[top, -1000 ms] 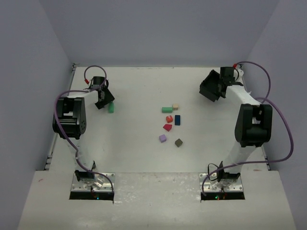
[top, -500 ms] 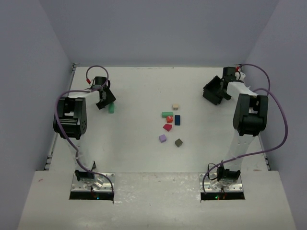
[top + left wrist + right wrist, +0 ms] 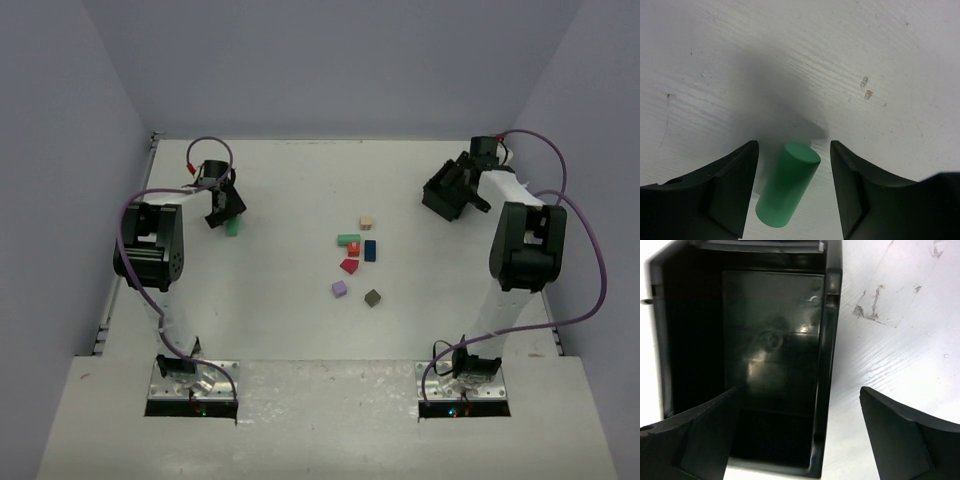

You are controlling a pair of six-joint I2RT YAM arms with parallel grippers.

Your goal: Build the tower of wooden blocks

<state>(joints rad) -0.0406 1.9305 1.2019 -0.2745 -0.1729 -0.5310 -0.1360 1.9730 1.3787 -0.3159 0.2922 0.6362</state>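
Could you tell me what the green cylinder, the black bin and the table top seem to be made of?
Green cylinder: probably painted wood; smooth matte coat, no grain showing. Black bin: looks like moulded plastic; glossy reflections and a round mould mark on its floor. Table top: perhaps white-painted wood; faint grain lines.

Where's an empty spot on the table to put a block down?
Bare table lies between the green cylinder and the loose blocks, and also along the back wall. It is crowded among those blocks and around the black bin.
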